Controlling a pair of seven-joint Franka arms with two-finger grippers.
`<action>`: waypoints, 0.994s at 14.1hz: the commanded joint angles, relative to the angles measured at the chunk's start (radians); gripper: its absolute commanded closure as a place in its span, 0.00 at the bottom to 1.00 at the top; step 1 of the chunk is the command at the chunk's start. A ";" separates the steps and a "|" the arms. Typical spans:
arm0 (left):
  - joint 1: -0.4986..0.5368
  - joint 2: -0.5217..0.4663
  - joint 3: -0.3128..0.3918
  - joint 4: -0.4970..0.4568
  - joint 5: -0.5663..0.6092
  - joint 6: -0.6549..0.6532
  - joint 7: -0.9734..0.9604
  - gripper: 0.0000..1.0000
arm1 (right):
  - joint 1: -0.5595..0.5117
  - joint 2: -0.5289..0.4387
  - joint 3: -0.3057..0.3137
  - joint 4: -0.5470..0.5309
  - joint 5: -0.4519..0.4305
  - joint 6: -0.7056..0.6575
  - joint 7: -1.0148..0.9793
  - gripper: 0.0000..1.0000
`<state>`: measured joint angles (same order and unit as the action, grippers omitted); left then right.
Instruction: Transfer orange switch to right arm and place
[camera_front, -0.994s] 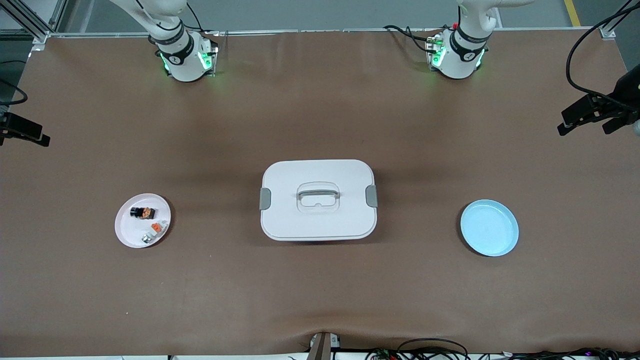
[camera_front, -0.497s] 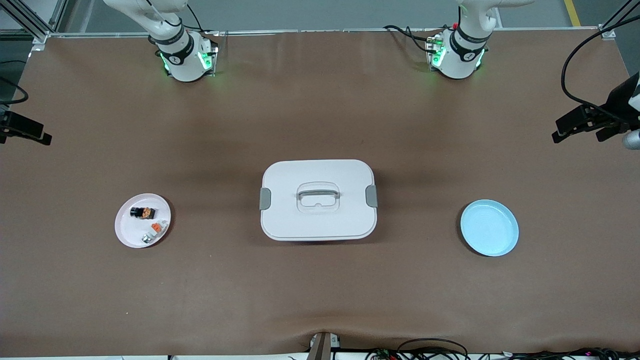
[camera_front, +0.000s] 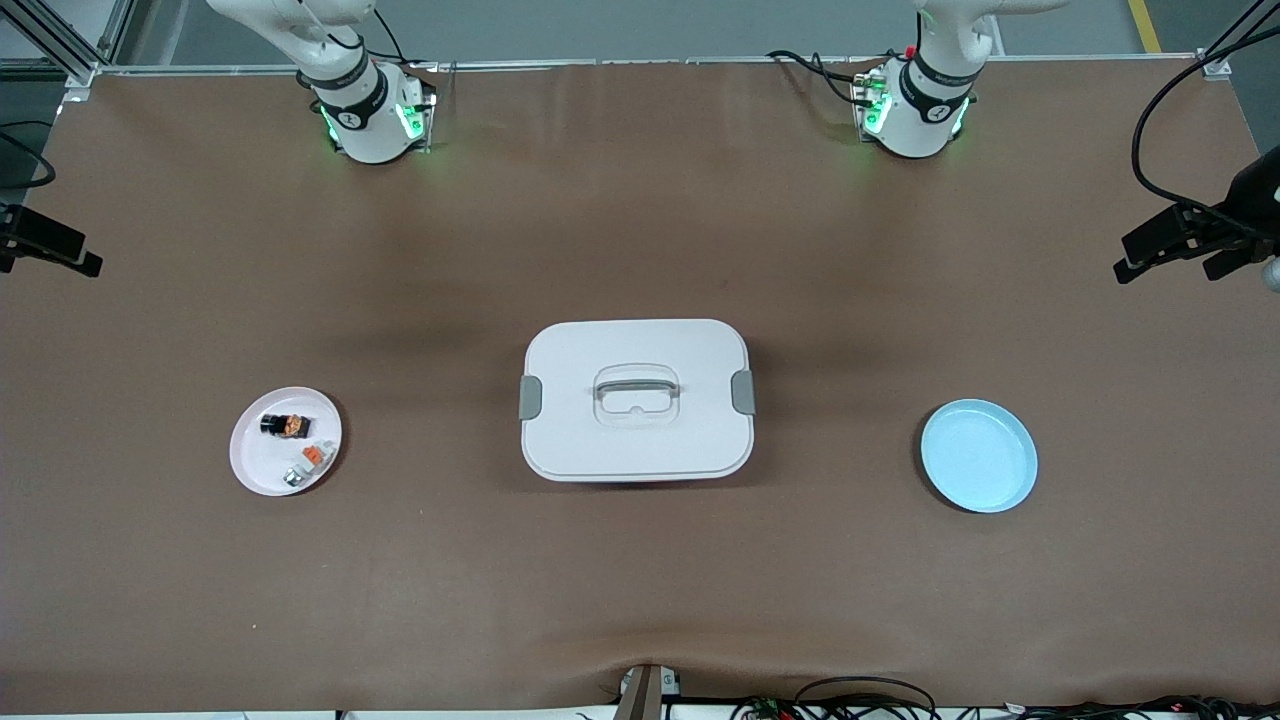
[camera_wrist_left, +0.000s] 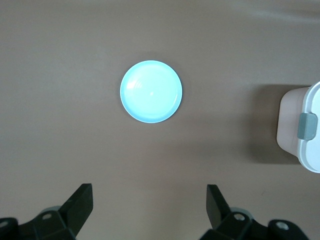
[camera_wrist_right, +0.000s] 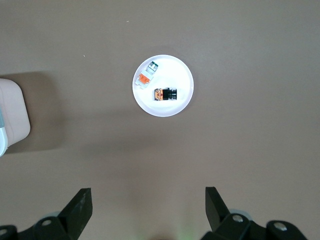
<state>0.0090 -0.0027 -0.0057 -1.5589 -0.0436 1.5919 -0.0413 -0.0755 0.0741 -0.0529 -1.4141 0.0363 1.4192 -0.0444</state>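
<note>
The orange switch (camera_front: 285, 425) (camera_wrist_right: 165, 93), a tiny black block with an orange face, lies on a small pale pink plate (camera_front: 255, 465) (camera_wrist_right: 170, 107) toward the right arm's end of the table. A whitish piece with an orange top (camera_front: 312, 457) (camera_wrist_right: 146, 76) lies beside it on the same plate. My right gripper (camera_wrist_right: 149, 205) hangs high above the table near that plate, open and empty. My left gripper (camera_wrist_left: 150, 205) hangs high near a light blue plate (camera_front: 978, 455) (camera_wrist_left: 151, 91), also open and empty.
A white lidded box (camera_front: 637, 400) with a handle and grey side clips stands in the middle of the table, between the two plates. The blue plate holds nothing. Cables lie along the table edge nearest the front camera.
The dark parts at both side edges of the front view have shifted slightly. Nothing on the table has moved, and both grippers stay open.
</note>
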 joint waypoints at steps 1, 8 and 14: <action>0.003 0.001 -0.004 0.019 0.013 -0.027 -0.008 0.00 | 0.010 -0.031 -0.010 -0.040 0.007 0.024 -0.009 0.00; 0.005 0.001 0.001 0.019 0.013 -0.027 -0.008 0.00 | 0.013 -0.066 -0.010 -0.089 -0.004 0.081 -0.058 0.00; 0.006 0.001 0.001 0.019 0.013 -0.029 -0.008 0.00 | 0.017 -0.066 -0.002 -0.075 -0.009 0.060 -0.026 0.00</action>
<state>0.0133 -0.0027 -0.0037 -1.5588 -0.0436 1.5858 -0.0420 -0.0695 0.0346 -0.0492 -1.4636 0.0347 1.4816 -0.0883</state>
